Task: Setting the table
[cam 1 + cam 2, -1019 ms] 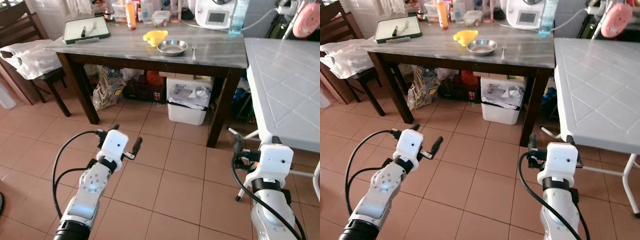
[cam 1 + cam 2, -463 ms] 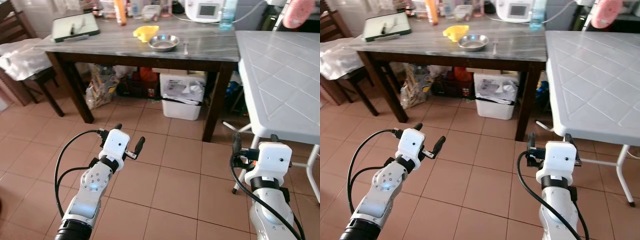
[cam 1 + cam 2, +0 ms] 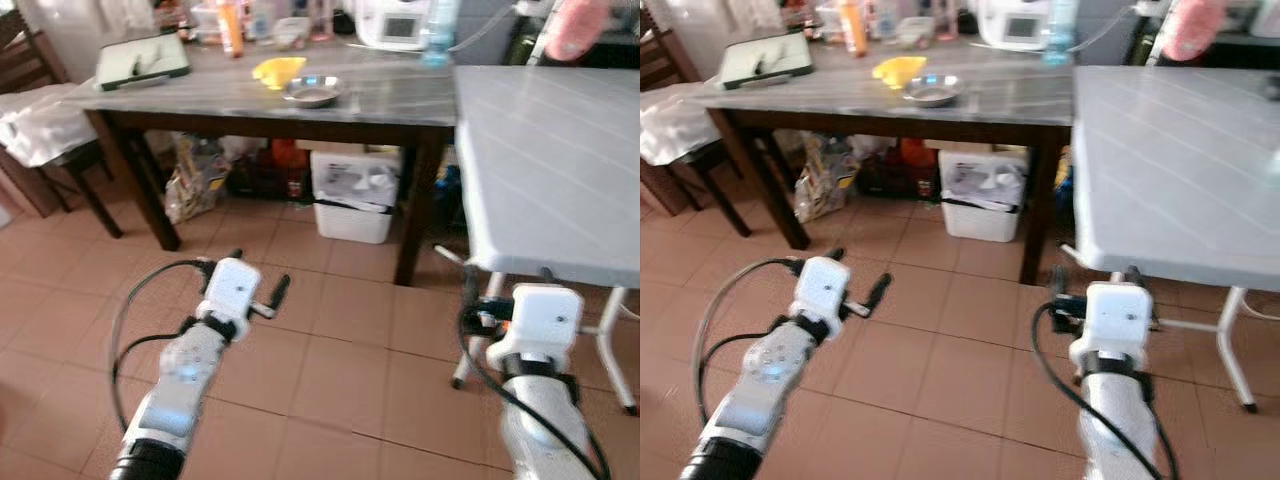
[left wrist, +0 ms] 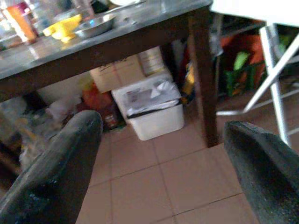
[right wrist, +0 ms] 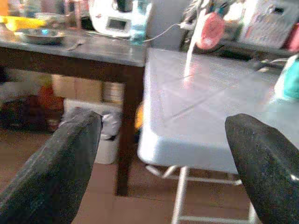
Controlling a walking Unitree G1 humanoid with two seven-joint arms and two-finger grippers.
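Our left gripper [image 4: 161,154] and right gripper [image 5: 163,154] hang spread and empty above the floor [image 3: 330,370], facing the two tables.

I see a grey marbled worktop [image 3: 300,100] on dark brown legs, a silver bowl [image 3: 311,92], a yellow item [image 3: 277,70], a white grid-patterned table [image 3: 550,160], and terracotta floor tiles [image 3: 330,370].

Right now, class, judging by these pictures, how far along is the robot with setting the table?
Nothing looks set yet: the white table is not laid. The metal bowl and yellow dish sit on the dark table. In hand: nothing; the left gripper and right gripper are open, over the tiled floor, short of both tables. Left to do: reach the dark table, pick up the dishes and lay them out.
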